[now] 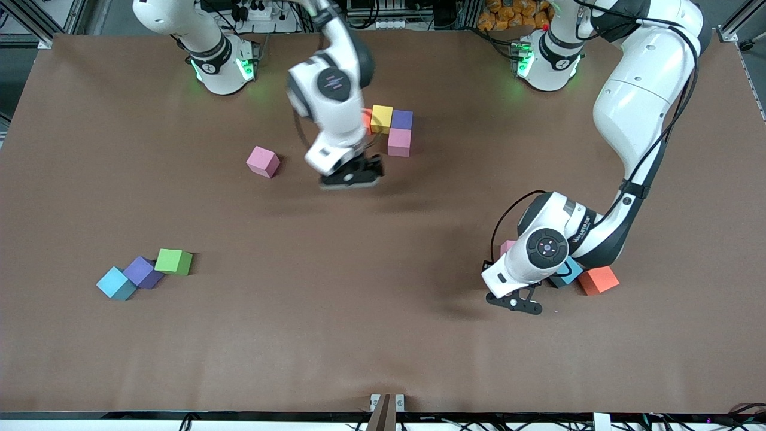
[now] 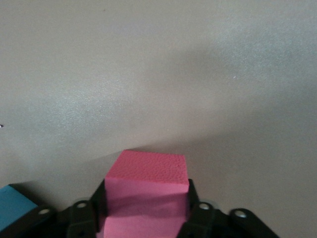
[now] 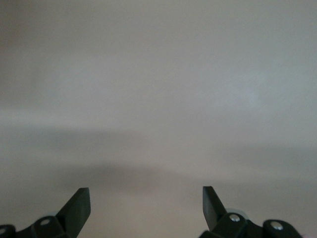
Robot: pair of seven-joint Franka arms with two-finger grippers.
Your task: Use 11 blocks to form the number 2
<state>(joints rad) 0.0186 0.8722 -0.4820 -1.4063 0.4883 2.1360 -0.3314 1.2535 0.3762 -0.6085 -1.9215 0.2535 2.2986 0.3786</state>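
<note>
Left pincer [image 2: 146, 218] clamping pink block [image 2: 148, 181], right pincer [image 3: 146, 206] spread

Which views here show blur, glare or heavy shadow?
Front view: sharp, even light, soft shadows under both arms, the right gripper slightly smeared. Left wrist view: pink block between the left gripper's fingers is crisp, a broad shadow falling across the table. Right wrist view: hazy, featureless table, dim shadow band.

The front view looked down from high across the table [image 1: 383, 335], facing both bases. The left wrist view sat close above the tabletop, the right one higher. The left one shared a pink block [image 2: 146, 191], probably the one glimpsed at [image 1: 507, 246].
</note>
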